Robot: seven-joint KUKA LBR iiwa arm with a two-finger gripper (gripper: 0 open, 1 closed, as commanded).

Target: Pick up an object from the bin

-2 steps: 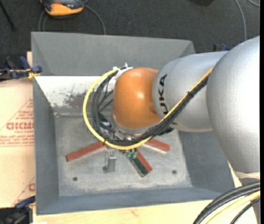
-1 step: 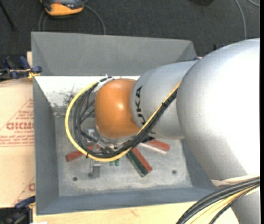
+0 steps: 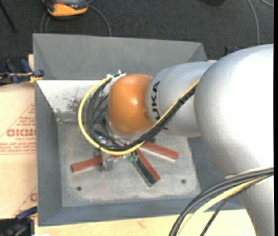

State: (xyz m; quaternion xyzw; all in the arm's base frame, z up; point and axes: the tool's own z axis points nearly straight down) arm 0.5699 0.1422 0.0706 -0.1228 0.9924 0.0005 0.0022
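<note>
I see the gripper (image 3: 106, 162) at the right end of a flat red-brown bar (image 3: 85, 166); I cannot tell whether it is clamped.

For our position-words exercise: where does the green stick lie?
The green stick lies on the bin floor right of centre in the camera view, just below a reddish-brown stick.

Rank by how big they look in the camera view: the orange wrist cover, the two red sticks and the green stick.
1. orange wrist cover, clearly largest, though it sits nearer the camera.
2 to 4. left red stick, right red stick, green stick: these look alike, each partly hidden under the arm, so unranked.
</note>
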